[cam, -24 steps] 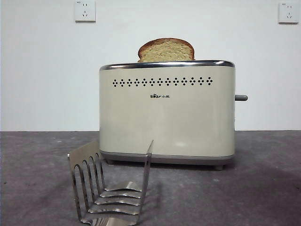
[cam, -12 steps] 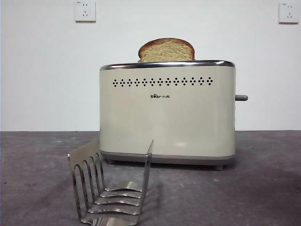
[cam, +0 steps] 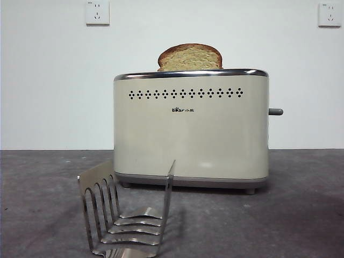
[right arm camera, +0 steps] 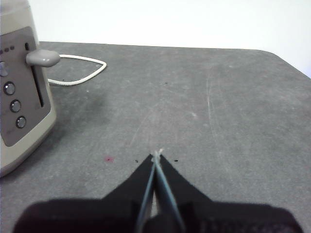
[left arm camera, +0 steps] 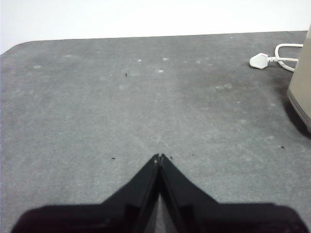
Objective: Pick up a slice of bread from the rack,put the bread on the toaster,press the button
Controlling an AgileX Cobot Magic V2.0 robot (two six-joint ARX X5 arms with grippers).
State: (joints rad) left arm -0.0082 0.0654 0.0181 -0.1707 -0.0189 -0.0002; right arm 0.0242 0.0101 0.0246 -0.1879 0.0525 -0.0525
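The slice of bread (cam: 190, 57) stands upright in the toaster (cam: 191, 129), its rounded top above the chrome rim; the rack (cam: 124, 215) in front holds nothing. The toaster's face reads "Bear". The left gripper (left arm camera: 159, 156) and right gripper (right arm camera: 156, 155) hover over bare table (cam: 301, 215), jaws closed, holding nothing.

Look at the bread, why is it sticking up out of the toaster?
The bread stands upright in the toaster with its rounded top showing, and the lever sits at the top of its slot, not pushed down. Nothing looks spilled or broken. The rack holds no slices.
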